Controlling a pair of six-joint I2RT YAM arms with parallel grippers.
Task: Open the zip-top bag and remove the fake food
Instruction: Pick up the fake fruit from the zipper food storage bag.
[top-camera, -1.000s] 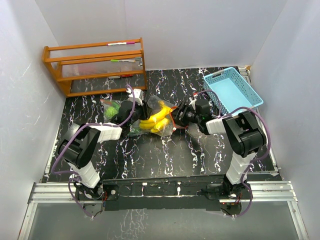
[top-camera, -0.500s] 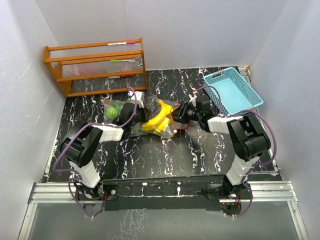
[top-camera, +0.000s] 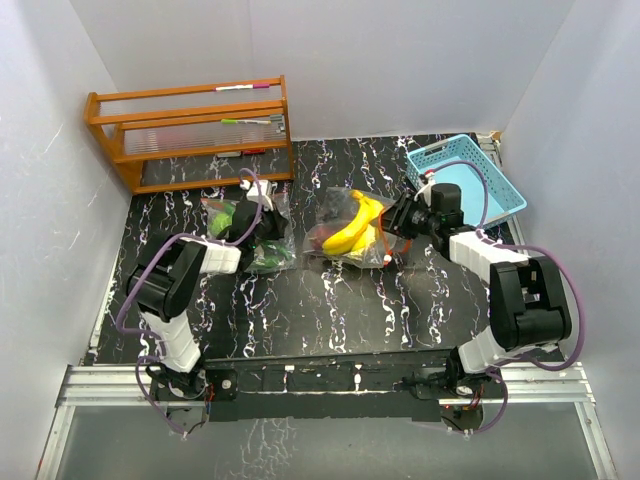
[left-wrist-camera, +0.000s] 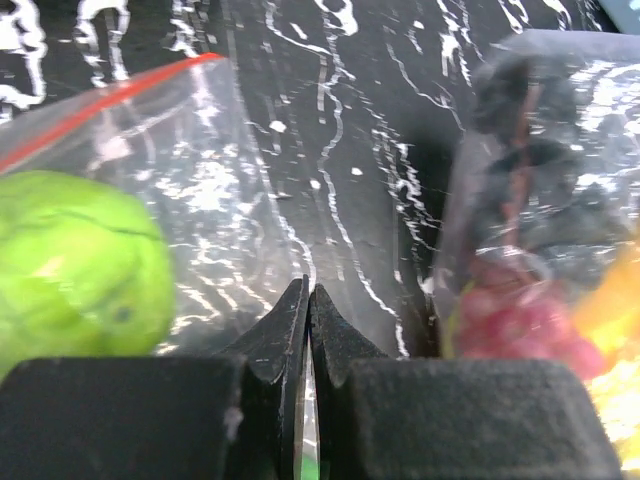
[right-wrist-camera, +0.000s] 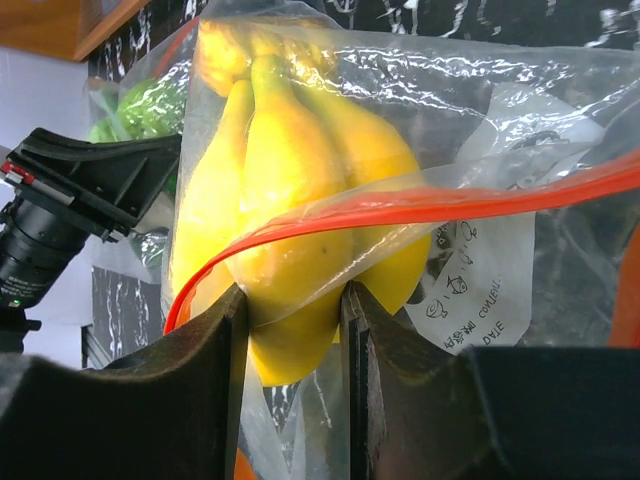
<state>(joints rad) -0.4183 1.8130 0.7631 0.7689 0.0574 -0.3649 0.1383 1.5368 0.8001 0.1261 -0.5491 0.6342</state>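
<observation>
The right pincer grips the end of a banana in the bag's open mouth, holding it at the middle of the counter, left of the basket, probably to pull it out. The left pincer is pressed together just right of a green fruit in a second bag, far left; whether it traps film I cannot tell.

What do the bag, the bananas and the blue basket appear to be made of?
The bag: thin clear plastic film, glossy and crinkled, red zip strip. The bananas: probably moulded plastic, smooth even yellow, soft sheen. The basket: likely rigid plastic, light blue, perforated walls.
</observation>
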